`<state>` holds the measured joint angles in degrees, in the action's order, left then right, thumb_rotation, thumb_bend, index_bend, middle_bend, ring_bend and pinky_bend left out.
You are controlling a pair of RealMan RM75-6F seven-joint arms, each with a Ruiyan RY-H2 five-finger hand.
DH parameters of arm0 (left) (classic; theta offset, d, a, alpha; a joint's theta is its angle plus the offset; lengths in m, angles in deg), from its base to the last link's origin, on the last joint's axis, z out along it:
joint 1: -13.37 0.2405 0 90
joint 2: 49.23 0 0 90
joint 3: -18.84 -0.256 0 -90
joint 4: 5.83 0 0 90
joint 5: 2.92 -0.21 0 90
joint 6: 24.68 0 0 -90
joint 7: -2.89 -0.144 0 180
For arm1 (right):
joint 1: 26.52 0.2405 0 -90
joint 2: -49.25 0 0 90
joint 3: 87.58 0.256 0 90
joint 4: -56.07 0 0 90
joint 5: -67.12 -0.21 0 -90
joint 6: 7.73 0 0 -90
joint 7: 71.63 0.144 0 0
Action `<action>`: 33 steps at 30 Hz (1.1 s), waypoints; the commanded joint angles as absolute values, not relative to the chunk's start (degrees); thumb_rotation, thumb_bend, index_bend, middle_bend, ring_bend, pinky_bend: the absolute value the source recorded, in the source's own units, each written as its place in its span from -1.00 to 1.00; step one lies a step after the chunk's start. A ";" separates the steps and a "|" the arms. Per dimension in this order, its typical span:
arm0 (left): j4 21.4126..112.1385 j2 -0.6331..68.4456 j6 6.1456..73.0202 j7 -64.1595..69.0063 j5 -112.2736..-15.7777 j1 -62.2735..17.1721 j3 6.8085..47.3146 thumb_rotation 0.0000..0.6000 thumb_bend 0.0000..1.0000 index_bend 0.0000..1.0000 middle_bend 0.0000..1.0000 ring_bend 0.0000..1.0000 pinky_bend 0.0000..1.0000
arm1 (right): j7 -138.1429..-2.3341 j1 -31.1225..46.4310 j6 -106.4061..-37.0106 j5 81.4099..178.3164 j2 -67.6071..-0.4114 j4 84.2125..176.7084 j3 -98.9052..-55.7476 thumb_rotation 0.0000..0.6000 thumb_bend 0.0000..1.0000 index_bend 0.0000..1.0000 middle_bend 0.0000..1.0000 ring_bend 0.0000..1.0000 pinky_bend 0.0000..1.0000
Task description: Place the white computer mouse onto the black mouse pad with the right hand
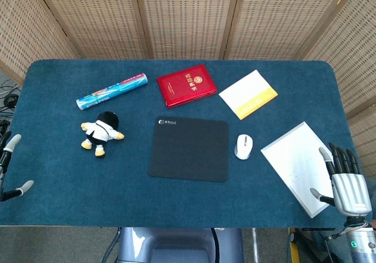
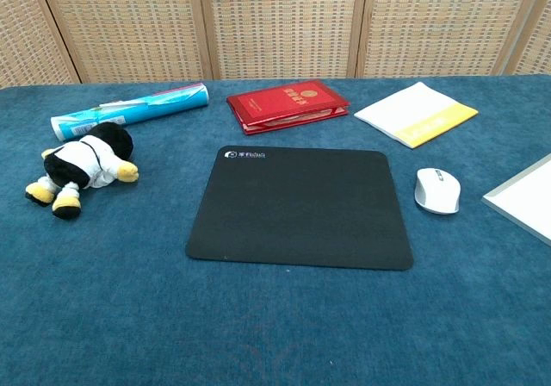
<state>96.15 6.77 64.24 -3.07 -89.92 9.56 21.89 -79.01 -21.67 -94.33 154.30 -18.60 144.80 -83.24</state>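
Where woven screens [image 1: 188, 16] stand behind, blue cloth [image 1: 176, 204] covers the table.

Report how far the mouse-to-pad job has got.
Done: nothing yet. The white mouse lies on the blue table just right of the black mouse pad, apart from it. In hand: nothing; the right hand is at the table's right edge, fingers apart, over the white board. Left: reach, grasp, lift the mouse and set it on the pad.

Plush doll [image 1: 101, 132], tube [image 1: 111, 91], red booklet [image 1: 186, 85], perhaps notepads [image 1: 248, 94].
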 commanded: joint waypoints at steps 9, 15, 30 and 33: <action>95.80 6.67 64.62 -1.67 -90.07 9.71 22.12 1.00 -1.00 -1.00 -1.00 -1.00 -1.00 | -77.50 -19.24 -91.01 157.91 -18.31 143.65 -84.84 1.00 -0.96 -1.00 -1.00 -1.00 -1.00; 95.70 6.72 62.23 -1.78 -87.78 8.60 22.86 1.00 -1.00 -1.00 -1.00 -1.00 -1.00 | -69.83 -11.43 -81.94 164.26 -15.38 142.42 -86.32 1.00 -0.36 -0.95 -1.00 -1.00 -1.00; 95.88 7.37 57.55 -4.43 -81.91 6.03 24.78 1.00 -1.00 -1.00 -1.00 -1.00 -1.00 | -68.34 5.44 -56.56 156.46 -19.75 136.11 -83.13 1.00 1.00 -0.29 -0.47 -0.85 -0.77; 95.92 7.37 57.11 -4.62 -81.41 5.77 24.89 1.00 -1.00 -1.00 -1.00 -1.00 -1.00 | -68.66 5.98 -55.26 154.88 -21.52 134.00 -83.35 1.00 1.00 -0.28 -0.44 -0.81 -0.74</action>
<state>95.91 7.37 57.15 -4.58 -81.45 5.81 24.87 -68.00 5.12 -56.31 155.89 -20.35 135.23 -83.40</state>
